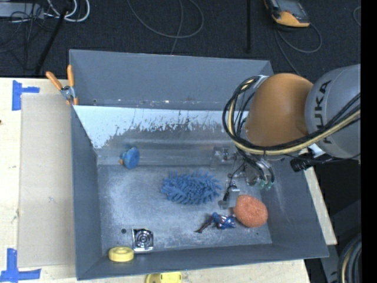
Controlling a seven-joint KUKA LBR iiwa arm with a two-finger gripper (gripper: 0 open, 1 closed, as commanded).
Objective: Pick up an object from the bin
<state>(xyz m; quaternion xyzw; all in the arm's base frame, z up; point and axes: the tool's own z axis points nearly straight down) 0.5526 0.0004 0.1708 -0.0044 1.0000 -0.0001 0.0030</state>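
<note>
**Low on the bin's right, pincer beside an orange ball**

At the near wall of the grey bin (pixel 200 258) lie a yellow roll (pixel 121 253) and, just beside it, a small silver square piece (pixel 142 239). Farther in, to the right, a small blue-and-black piece (pixel 219 221) lies just beside a rough orange ball (pixel 251 211). Just beyond them the pincer (pixel 228 194) hangs low, between that ball and a shaggy blue tuft (pixel 191 188) at mid-floor. Whether it is open or closed I cannot tell. By the far wall, left, sits a blue ball (pixel 129 157).
</note>
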